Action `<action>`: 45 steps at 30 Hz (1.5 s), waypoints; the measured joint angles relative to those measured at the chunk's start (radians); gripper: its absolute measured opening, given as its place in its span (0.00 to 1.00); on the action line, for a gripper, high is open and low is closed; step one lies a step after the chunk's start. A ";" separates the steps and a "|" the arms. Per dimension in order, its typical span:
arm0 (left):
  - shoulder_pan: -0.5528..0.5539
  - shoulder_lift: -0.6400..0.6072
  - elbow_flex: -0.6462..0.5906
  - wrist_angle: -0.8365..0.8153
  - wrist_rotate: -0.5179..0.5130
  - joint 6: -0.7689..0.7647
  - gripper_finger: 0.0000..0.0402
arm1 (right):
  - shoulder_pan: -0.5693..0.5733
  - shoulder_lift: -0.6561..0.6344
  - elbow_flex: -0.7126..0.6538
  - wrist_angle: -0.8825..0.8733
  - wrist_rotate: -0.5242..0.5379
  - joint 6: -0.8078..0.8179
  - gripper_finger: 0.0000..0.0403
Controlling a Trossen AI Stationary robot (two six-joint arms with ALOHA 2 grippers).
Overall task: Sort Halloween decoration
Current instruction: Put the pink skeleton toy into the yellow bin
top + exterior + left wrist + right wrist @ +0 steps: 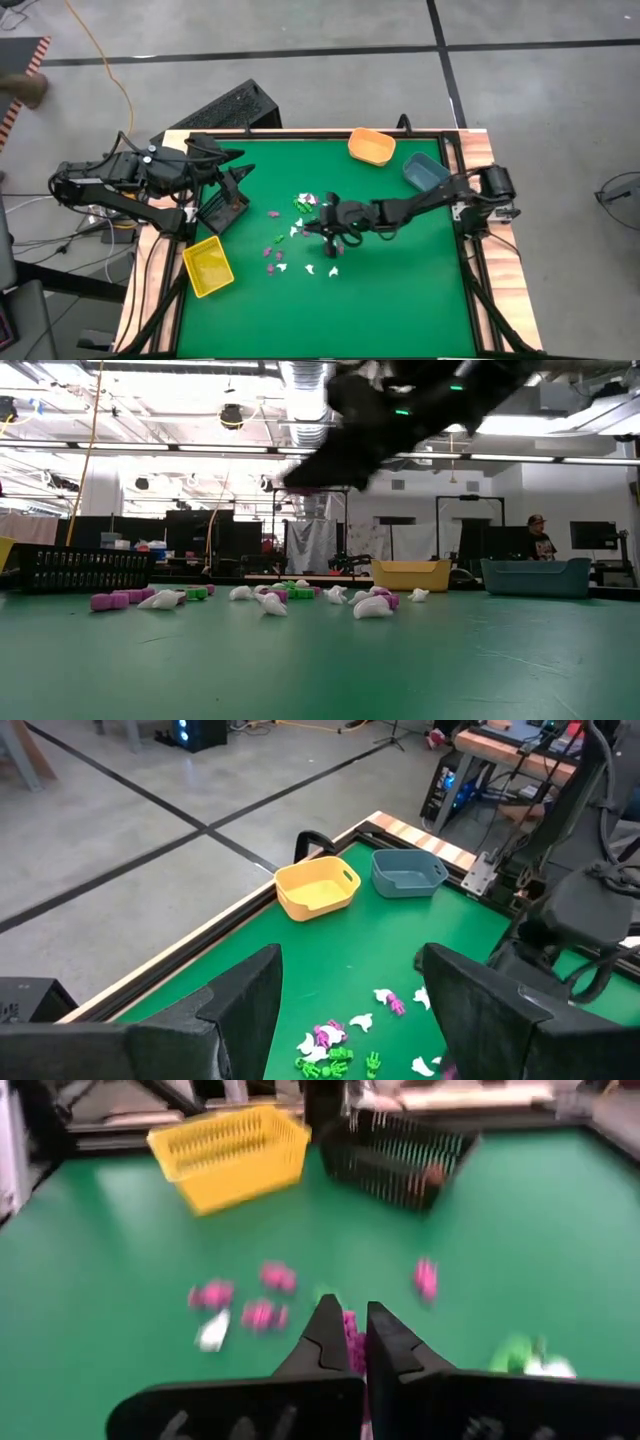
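Right gripper (322,226) over the trinkets (300,240), mid-table.
Your right jaws sit together, a purple trinket (352,1338) between the tips. Left gripper (235,168) waits by the black bin (222,203), jaws apart.

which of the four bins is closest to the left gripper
The black bin, sitting right beside the open left gripper at the table's left edge. The yellow, orange and blue bins lie farther off.
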 joint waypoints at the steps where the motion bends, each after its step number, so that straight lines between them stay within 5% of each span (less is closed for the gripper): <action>1: 0.000 0.000 0.000 0.004 0.001 0.000 0.58 | -0.003 0.026 0.030 -0.004 -0.002 -0.017 0.01; 14: 0.000 -0.052 0.000 0.034 0.008 -0.005 0.58 | -0.030 0.397 0.532 -0.041 -0.313 -0.160 0.01; 25: 0.000 -0.088 0.000 0.036 0.008 -0.004 0.58 | -0.044 0.540 0.764 -0.074 -0.475 -0.246 0.00; 34: 0.000 -0.083 0.000 0.036 0.006 -0.005 0.58 | -0.078 0.548 0.773 -0.110 -0.448 -0.332 0.02; 45: 0.000 -0.078 0.000 0.033 0.001 -0.005 0.58 | -0.058 0.627 0.781 -0.040 -0.227 -0.270 0.37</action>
